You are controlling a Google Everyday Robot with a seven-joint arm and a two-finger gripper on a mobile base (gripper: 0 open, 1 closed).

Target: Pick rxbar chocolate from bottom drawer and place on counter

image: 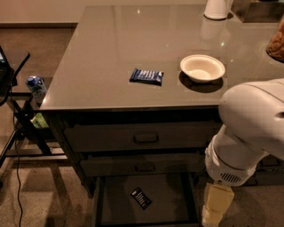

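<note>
The rxbar chocolate, a small black wrapper with white print, lies flat in the open bottom drawer, left of its middle. The grey counter spreads above the drawer stack. My arm's white body fills the lower right, and the cream gripper hangs at the bottom edge, just right of the drawer and to the right of the bar. Its fingertips are cut off by the frame.
A blue-wrapped bar and a white bowl lie on the counter. A white jug base stands at the back right. Two handled drawers are shut. A stand with a blue can is at the left.
</note>
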